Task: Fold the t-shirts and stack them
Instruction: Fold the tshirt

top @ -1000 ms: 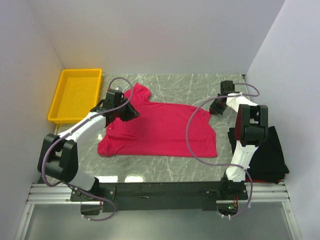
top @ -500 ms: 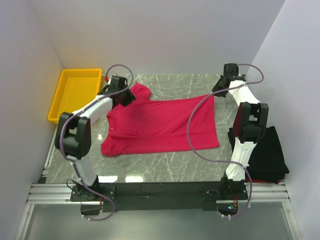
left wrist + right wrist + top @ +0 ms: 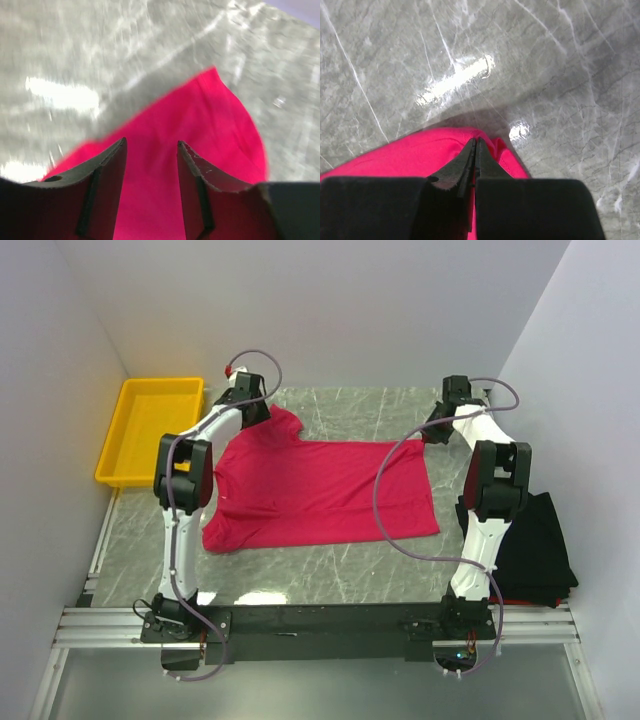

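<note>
On the grey marble-look table point(image 3: 330, 575) the crimson-pink cloth t-shirt point(image 3: 320, 490) lies spread mid-table, right gripper point(image 3: 475, 142) pinched on its far right corner, left gripper point(image 3: 151, 144) with fingers apart over the far left sleeve, so a pull now would probably drag it crooked.

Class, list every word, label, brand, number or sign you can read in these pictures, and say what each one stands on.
No readable text appears in any view.
The crimson-pink t-shirt, the black t-shirt and the yellow tray are plain, with no print or label showing.
The left pincer and the right pincer show no markings. The left wrist view is partly blurred.
</note>
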